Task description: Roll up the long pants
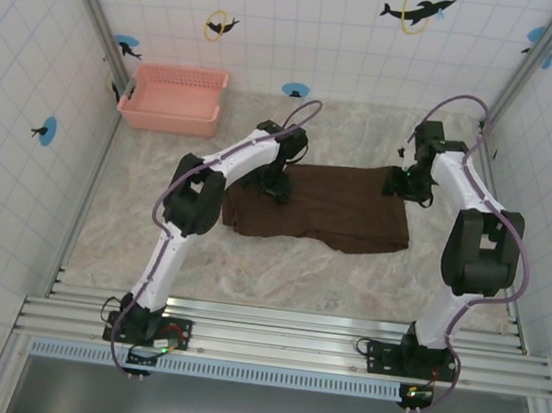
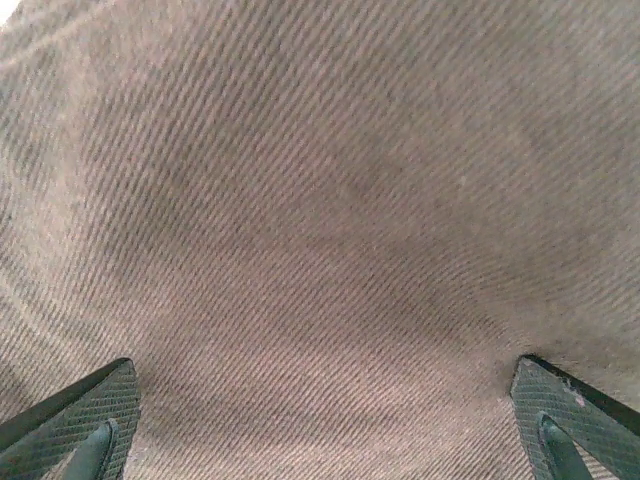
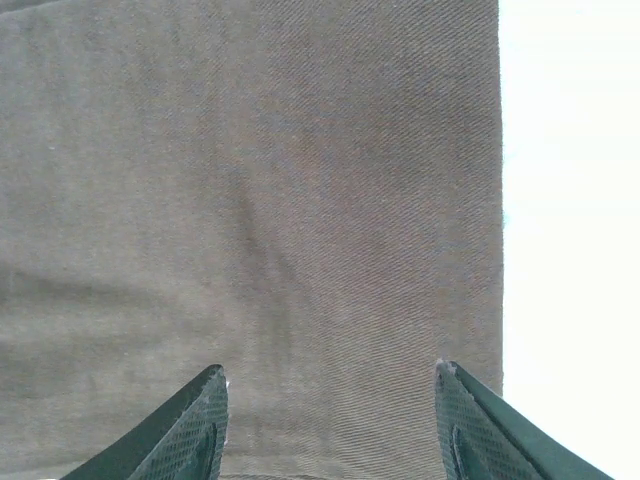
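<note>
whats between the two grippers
Only the pants: in the top view, unbroken brown cloth runs from the left gripper to the right gripper.

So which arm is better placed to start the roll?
Right, probably. The right gripper hangs open beside an end edge of the long pants; the left gripper is open over plain cloth, with no edge between its fingers.

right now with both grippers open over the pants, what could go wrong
1. The right gripper sits close to the side edge of the long pants; closing there might catch only a thin strip that slips out.
2. The left gripper is spread over flat cloth with no edge between its fingers, so it may pinch only the top layer and start the roll skewed.
</note>
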{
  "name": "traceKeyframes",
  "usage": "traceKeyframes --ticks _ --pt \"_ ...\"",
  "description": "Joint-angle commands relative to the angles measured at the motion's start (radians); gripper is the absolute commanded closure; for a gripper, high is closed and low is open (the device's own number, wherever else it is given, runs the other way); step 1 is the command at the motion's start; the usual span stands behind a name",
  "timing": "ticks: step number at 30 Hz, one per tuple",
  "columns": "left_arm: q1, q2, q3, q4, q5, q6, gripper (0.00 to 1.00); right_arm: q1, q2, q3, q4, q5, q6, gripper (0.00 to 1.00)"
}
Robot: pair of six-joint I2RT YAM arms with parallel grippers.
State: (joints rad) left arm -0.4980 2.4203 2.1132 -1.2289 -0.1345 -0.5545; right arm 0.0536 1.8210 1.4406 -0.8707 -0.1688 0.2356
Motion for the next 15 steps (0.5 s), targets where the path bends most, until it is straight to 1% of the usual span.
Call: traceKeyframes --ticks 1,5,7,8,11,15 --pt "-0.024 0.158 0.118 -0.049 -0.071 -0.008 0.02 -0.009 -0.028 -0.041 -0.032 0.026 -0.061 0.41" --pt "-0.014 0.315 0.41 -0.149 -0.069 0.051 0.03 -0.058 -0.037 -0.117 -0.003 0.012 -0.088 0.41" --pt "-0.01 0.359 0.499 -0.155 -0.051 0.057 0.03 -0.086 -0.037 -0.146 0.01 0.001 -0.099 0.41" --pt "0.031 0.36 0.504 -0.134 -0.038 0.052 0.03 -0.1 -0.037 -0.157 0.012 0.008 -0.104 0.41" --pt "0.068 0.343 0.462 -0.062 0.004 0.007 0.03 -0.122 -0.052 -0.18 0.029 0.019 -0.107 0.41" --pt "0.117 0.343 0.446 0.006 0.089 -0.06 0.02 -0.131 -0.114 -0.205 0.065 0.052 -0.085 0.39"
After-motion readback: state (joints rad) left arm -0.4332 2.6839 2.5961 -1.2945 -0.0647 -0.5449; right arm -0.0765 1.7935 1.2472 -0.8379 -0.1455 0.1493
